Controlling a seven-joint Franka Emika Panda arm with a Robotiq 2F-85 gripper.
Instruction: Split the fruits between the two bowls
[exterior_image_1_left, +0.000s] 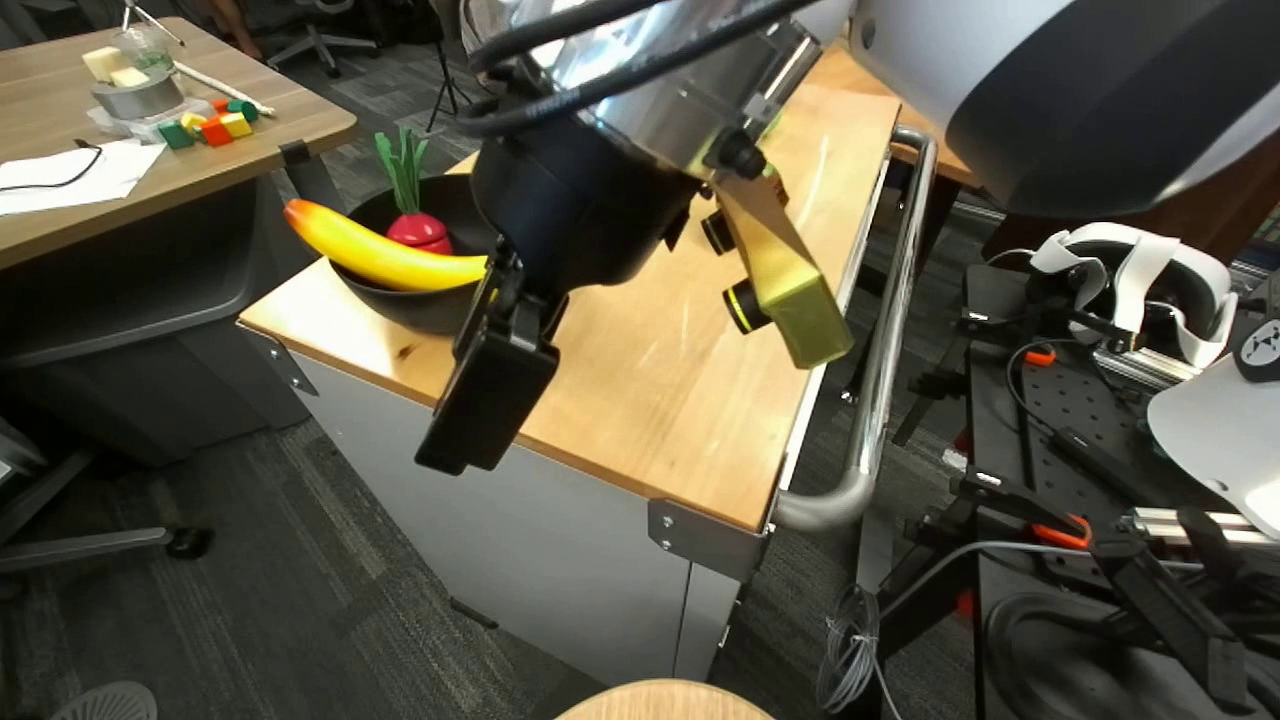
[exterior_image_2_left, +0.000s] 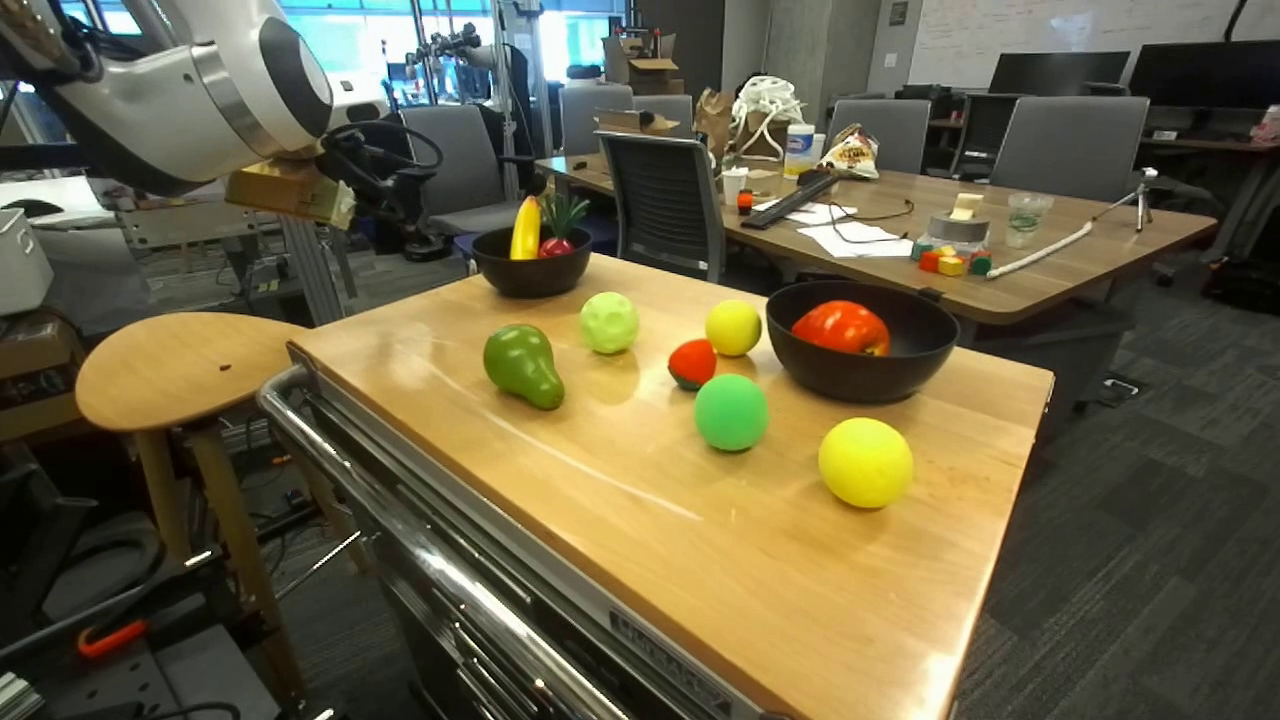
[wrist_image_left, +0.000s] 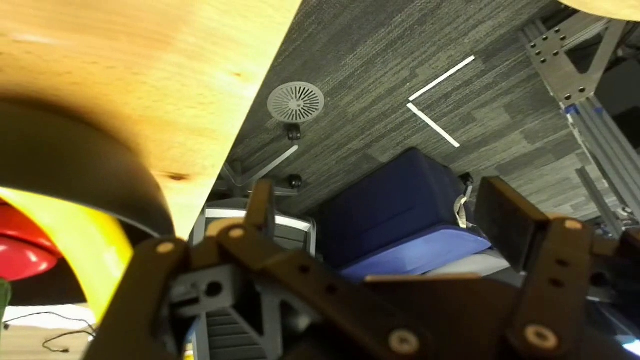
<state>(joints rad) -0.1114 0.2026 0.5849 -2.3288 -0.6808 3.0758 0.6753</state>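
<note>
One banana (exterior_image_2_left: 525, 230) and one leafy red piece (exterior_image_2_left: 556, 247) sit in the far black bowl (exterior_image_2_left: 533, 281) of an exterior view; the near black bowl (exterior_image_2_left: 862, 375) holds one red fruit (exterior_image_2_left: 840, 327). On the tabletop (exterior_image_2_left: 780, 580) lie: pear (exterior_image_2_left: 521, 364), pale green ball (exterior_image_2_left: 609, 323), small yellow ball (exterior_image_2_left: 733, 328), red-and-green piece (exterior_image_2_left: 692, 363), green ball (exterior_image_2_left: 731, 412), large yellow ball (exterior_image_2_left: 865, 463). Gripper (wrist_image_left: 385, 215): jaws apart, beside the far black bowl; contact with it cannot be confirmed from these angles.

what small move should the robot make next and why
Probably swing the open, empty black end effector toward the glossy green plastic-looking pear: the pear lies loose on the pale wooden tabletop, while the curved yellow plastic-looking banana already rests in a round black bowl, one end past the rim.
</note>
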